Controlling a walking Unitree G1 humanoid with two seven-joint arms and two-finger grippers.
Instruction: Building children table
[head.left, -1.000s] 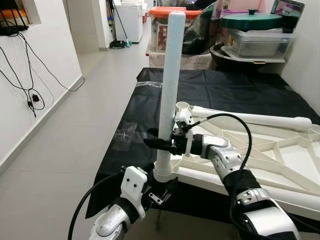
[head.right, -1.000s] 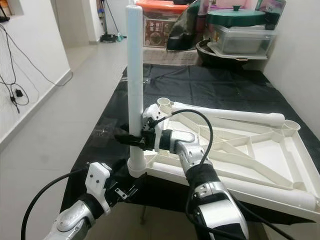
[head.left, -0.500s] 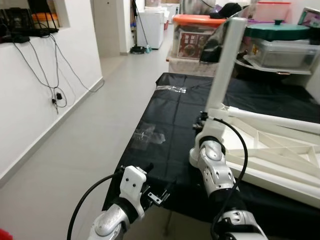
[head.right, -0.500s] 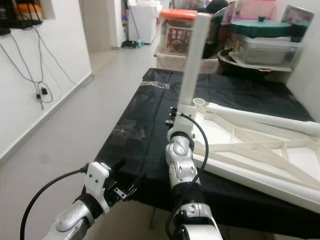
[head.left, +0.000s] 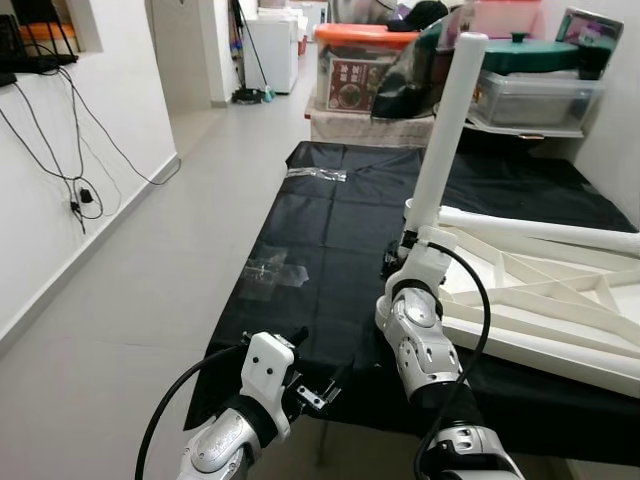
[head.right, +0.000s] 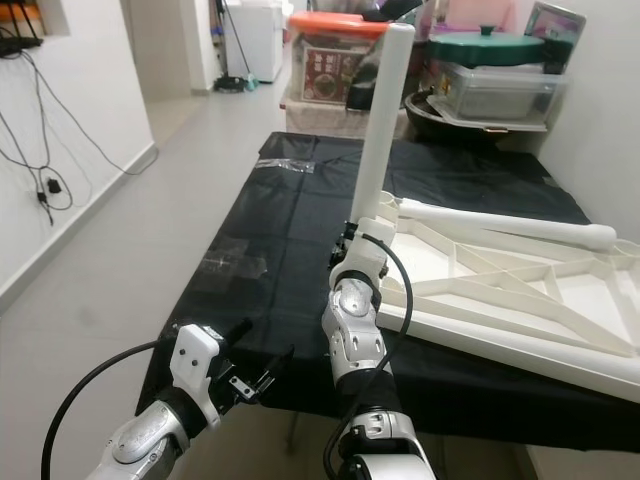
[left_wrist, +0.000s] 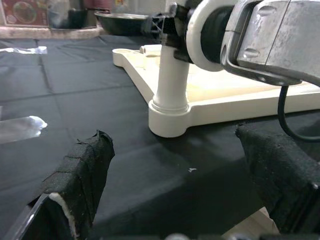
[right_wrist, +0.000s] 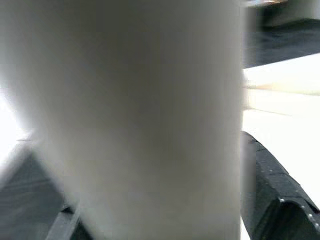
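White plastic tabletop (head.right: 520, 300) lying upside down on black sheet (head.right: 260, 250), ribbed underside facing up, diagonal braces and raised rim showing. Near corner sitting close to the sheet's front edge, far side running off toward the right. Round corner socket (left_wrist: 169, 118) at that near corner resting on the sheet. White cylindrical leg (head.left: 442, 130) standing upright in this socket, leaning slightly, flat top end pointing up; in the right wrist view the leg (right_wrist: 140, 120) is appearing as a blurred white column very close up. Second white leg (head.right: 500, 224) lying horizontally along the tabletop's far edge, rounded end pointing right.
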